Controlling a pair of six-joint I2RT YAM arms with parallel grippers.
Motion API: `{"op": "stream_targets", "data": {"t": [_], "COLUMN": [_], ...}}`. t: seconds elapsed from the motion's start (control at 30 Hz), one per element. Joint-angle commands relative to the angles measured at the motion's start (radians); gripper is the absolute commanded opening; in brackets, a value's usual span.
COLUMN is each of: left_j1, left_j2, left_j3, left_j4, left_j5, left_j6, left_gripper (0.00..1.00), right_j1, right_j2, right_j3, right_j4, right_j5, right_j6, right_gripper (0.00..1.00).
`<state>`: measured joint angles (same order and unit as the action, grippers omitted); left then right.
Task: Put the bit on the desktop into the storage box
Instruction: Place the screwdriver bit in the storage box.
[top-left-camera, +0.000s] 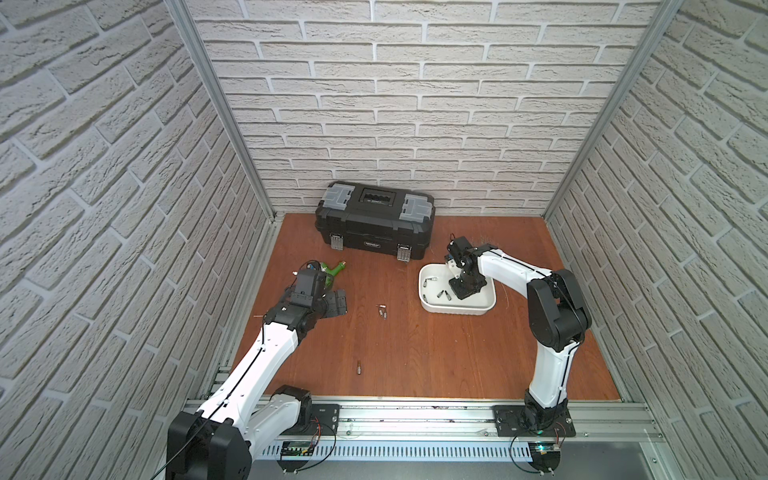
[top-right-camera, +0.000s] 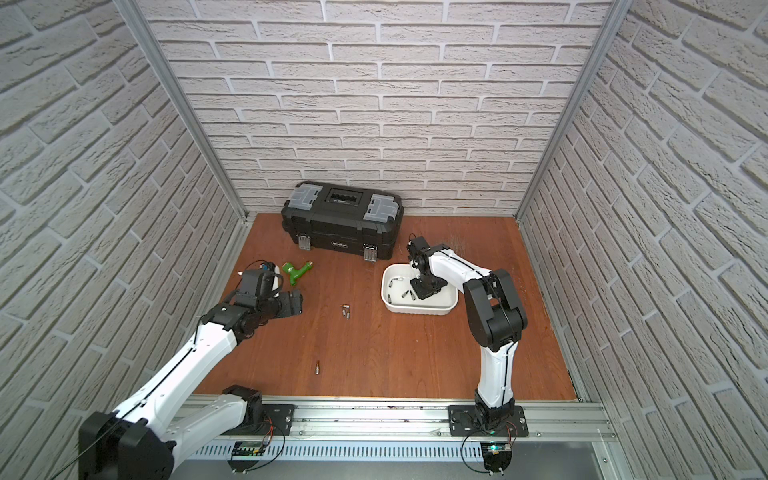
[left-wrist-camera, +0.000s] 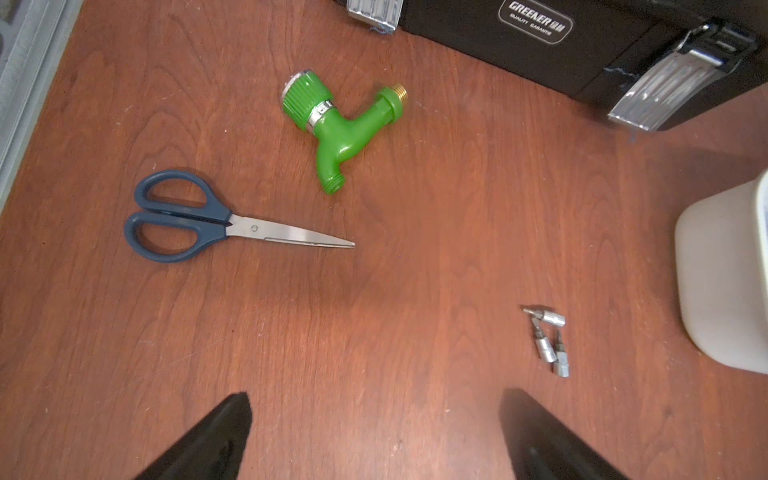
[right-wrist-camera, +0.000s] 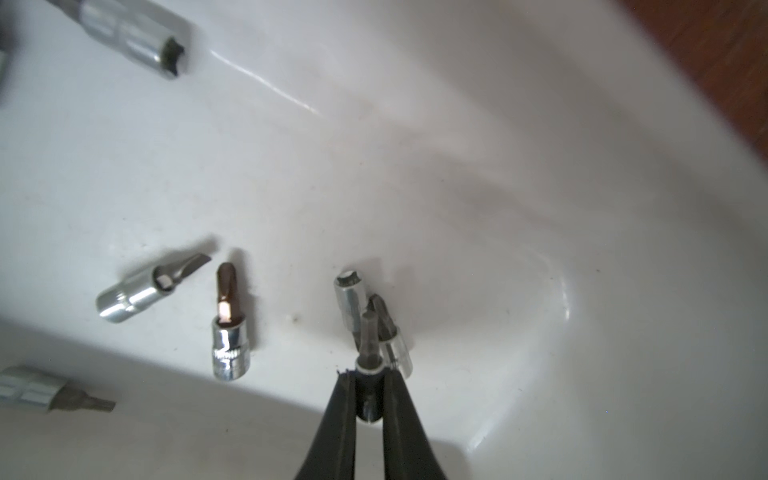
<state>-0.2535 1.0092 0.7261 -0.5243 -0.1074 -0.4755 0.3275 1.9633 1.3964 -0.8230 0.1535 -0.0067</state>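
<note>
Over on the left, left claw (left-wrist-camera: 374, 399) hangs spread above the reddish-brown wood-grain worktop (left-wrist-camera: 415, 282), three small silver bits (left-wrist-camera: 546, 340) nearby. Right claw (right-wrist-camera: 368, 378) pinches a grey-tipped silver bit (right-wrist-camera: 369, 336) low inside the shallow white plastic storage box (right-wrist-camera: 457, 166). Letting go could knock the two silver bits underneath (right-wrist-camera: 351, 297), or it might cling to a pad.

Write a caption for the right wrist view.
Right gripper holding a bit over the storage box, other bits lying inside.

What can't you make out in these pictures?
Scissors: mostly hidden behind left arm, both top views.
Loose bits on desktop: tips too small, top views.
Toolbox: cut off by left wrist view's edge.
Held bit: base hidden between right jaws, right wrist view.
</note>
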Motion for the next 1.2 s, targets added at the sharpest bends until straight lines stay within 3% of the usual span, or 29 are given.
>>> {"op": "stream_targets", "data": {"t": [0.0,0.33,0.73,0.97,1.17], "left_j1": [0.008,0.007,0.007,-0.003,-0.064], "left_j2": [-0.018,-0.02,-0.019,-0.009,-0.009], "left_j3": [0.01,0.01,0.019,0.046,0.065], "left_j4": [0.005,0.003,-0.002,-0.084,-0.196], "left_j5": [0.003,0.005,0.049,0.081,0.072], "left_j6": [-0.005,-0.006,-0.015,-0.039,-0.068], "left_gripper": [0.98,0.98,0.98,0.98,0.98], "right_j1": [-0.006,-0.005,-0.005,-0.005,-0.007], "right_j2": [0.008,-0.005,-0.124,-0.232,-0.331], "right_j3": [-0.006,-0.006,-0.023,-0.049,-0.084], "right_j4": [0.014,0.011,0.019,0.036,0.068], "right_j5": [0.0,0.001,0.019,0.044,0.07], "right_j6": [0.011,0.011,0.02,0.03,0.043], "right_gripper": [0.07,0.25,0.46,0.58,0.72]}}
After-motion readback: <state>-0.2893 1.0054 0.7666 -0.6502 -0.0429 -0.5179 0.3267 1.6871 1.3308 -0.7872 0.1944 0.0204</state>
